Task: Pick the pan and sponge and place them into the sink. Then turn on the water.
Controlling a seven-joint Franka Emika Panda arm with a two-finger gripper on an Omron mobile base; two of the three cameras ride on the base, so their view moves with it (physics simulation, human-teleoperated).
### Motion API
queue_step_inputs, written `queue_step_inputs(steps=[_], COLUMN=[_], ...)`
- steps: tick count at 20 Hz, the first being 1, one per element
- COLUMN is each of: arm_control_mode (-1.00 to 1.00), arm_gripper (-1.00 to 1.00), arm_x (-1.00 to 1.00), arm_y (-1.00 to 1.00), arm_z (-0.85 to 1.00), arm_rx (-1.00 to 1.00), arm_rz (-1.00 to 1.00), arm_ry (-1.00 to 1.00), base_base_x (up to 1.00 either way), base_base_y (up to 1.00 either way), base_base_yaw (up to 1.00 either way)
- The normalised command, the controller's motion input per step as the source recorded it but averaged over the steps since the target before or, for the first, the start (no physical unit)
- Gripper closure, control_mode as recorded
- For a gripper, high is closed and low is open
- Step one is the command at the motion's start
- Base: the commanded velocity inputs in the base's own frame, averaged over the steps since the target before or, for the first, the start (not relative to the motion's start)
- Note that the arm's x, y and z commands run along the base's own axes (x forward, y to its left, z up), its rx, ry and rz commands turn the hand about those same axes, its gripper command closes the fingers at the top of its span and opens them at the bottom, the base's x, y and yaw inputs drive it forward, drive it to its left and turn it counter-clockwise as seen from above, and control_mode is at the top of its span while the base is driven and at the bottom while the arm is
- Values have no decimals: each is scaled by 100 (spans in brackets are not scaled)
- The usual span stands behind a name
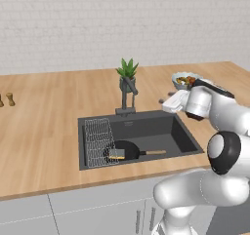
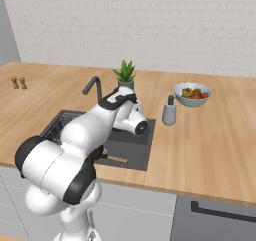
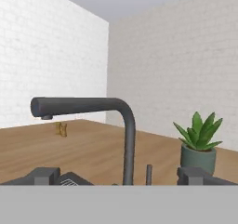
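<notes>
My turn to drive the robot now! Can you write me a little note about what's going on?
End effector: open and empty, level with the faucet, pointing at it.
Pan: in the sink, partly under the wire rack, handle pointing right.
Sponge: lying in the pan.
Done: pan and sponge are both in the sink.
Left: turn on the water; none is running from the spout yet.

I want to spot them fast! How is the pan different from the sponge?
The pan is round and black; the sponge is a small yellowish block. The pan is far bigger and has a wooden handle; the sponge has none. The pan lies on the sink floor; the sponge rests on the pan. Both are in the sink.
</notes>
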Motion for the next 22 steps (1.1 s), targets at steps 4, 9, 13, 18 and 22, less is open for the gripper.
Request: queue_step_inputs(steps=[4, 9, 13, 18, 22], arm_control_mode=[-100, -100, -100, -100, -100], arm_gripper=[-100, -100, -100, -100, -100], arm_x=[23, 8, 1, 11, 26], arm_y=[-21, 0, 32, 33, 27], arm_z=[-34, -31, -5, 0, 0], arm_rx=[6, 2, 0, 0, 0], arm_rz=[0, 3, 3, 3, 1], arm_ry=[0, -1, 0, 0, 0], base_base_x=[0, 0, 0, 0, 0], base_base_y=[0, 0, 0, 0, 0], base_base_yaw=[0, 0, 0, 0, 0])
